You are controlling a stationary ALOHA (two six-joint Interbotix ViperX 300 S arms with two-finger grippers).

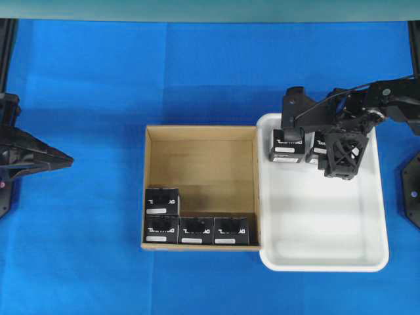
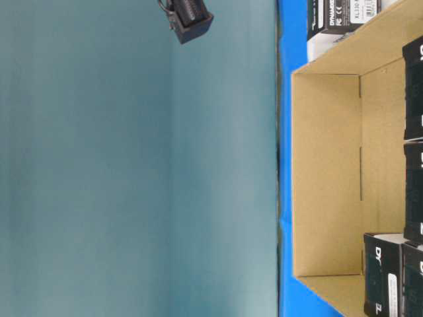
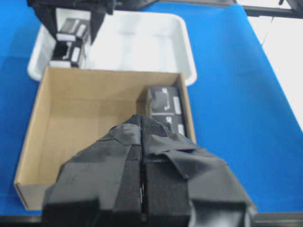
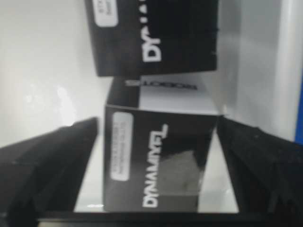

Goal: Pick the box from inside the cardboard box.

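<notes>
1. The right gripper (image 1: 314, 156) reaches over the far side of the white plastic tray (image 1: 367, 262), pointing down. Its fingers (image 4: 52, 165) stand wide, a gap on each side of the box (image 4: 156, 165) between them; nothing is gripped.
2. The left gripper (image 3: 142, 189) is held over the table's left side, its tape-wrapped fingers pressed together, empty.
3. The cardboard box (image 1: 200, 141) is brown, corrugated and low-walled. Four black boxes sit in an L along its near left corner.
4. Boxes are glossy black with white lettering and label strips.
5. The second tray box (image 1: 287, 146) shows partly; the first is mostly in view.

Second tray box (image 1: 319, 146) half hidden
</notes>
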